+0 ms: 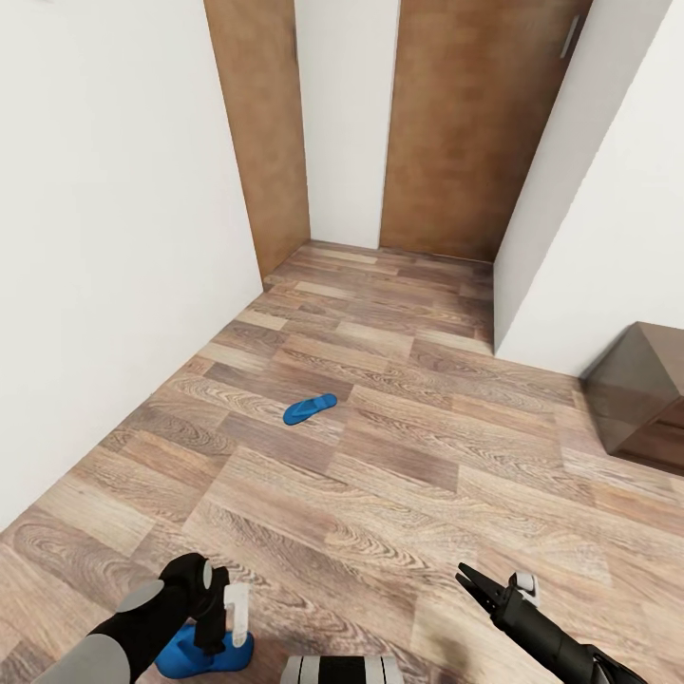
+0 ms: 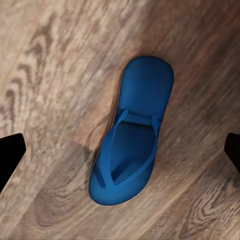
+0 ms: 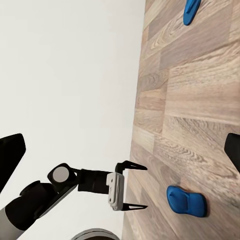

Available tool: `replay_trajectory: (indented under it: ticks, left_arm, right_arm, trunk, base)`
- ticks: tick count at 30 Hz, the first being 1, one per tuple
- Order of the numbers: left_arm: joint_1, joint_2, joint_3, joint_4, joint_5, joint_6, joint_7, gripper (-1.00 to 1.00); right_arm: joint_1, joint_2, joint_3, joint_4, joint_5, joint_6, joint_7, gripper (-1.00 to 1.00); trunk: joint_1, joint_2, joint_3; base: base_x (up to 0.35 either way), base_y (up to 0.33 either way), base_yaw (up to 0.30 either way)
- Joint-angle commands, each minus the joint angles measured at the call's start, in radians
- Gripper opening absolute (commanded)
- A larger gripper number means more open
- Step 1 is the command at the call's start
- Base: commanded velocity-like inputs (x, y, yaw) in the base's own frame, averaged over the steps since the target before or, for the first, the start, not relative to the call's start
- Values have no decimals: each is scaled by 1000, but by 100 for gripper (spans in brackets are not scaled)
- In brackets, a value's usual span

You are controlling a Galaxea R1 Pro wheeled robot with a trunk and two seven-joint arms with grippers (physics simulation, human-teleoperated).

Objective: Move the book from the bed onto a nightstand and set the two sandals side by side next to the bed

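Observation:
One blue sandal (image 1: 310, 408) lies flat on the wood floor in the middle of the head view. The other sandal (image 1: 211, 657) (image 2: 131, 135) lies on the floor at the view's lower left, straps up. My left gripper (image 1: 215, 636) (image 2: 120, 150) (image 3: 145, 186) points down just above it, open, with a finger on each side and not touching. My right gripper (image 1: 475, 584) hovers open and empty over bare floor at the lower right. The right wrist view also takes in both sandals (image 3: 186, 201), the far one (image 3: 190, 11) at the frame's edge. The book and the bed are out of view.
White walls (image 1: 114, 237) close in on the left and right. Two brown wooden doors (image 1: 475, 123) stand at the far end of a short passage. A dark brown glossy cabinet (image 1: 641, 394) stands by the right wall; I cannot tell whether it is a nightstand.

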Motion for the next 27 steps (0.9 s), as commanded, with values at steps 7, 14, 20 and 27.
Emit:
replay_trajectory:
  ticks: [7,14,20,27]
  left_arm:
    - [0,4,-4,-2,0,8,-4,100]
    - [0,4,-4,-1,0,6,-3,100]
    - [0,4,-3,-1,0,6,-3,100]
    - [0,5,6,-1,1,6,0,100]
  right_arm:
    - [0,0,-1,0,-2,10,3,100]
    - [0,0,-1,0,-2,10,3,100]
    - [0,0,-1,0,-2,10,3,100]
    - [0,0,-1,0,-2,10,3,100]
  trunk:
    - [0,0,-1]
    - [0,0,-1]
    - [0,-1,-5]
    - [3,-2,-32]
  base:
    - [0,0,0]
    - [0,0,0]
    - [0,0,0]
    - [0,0,0]
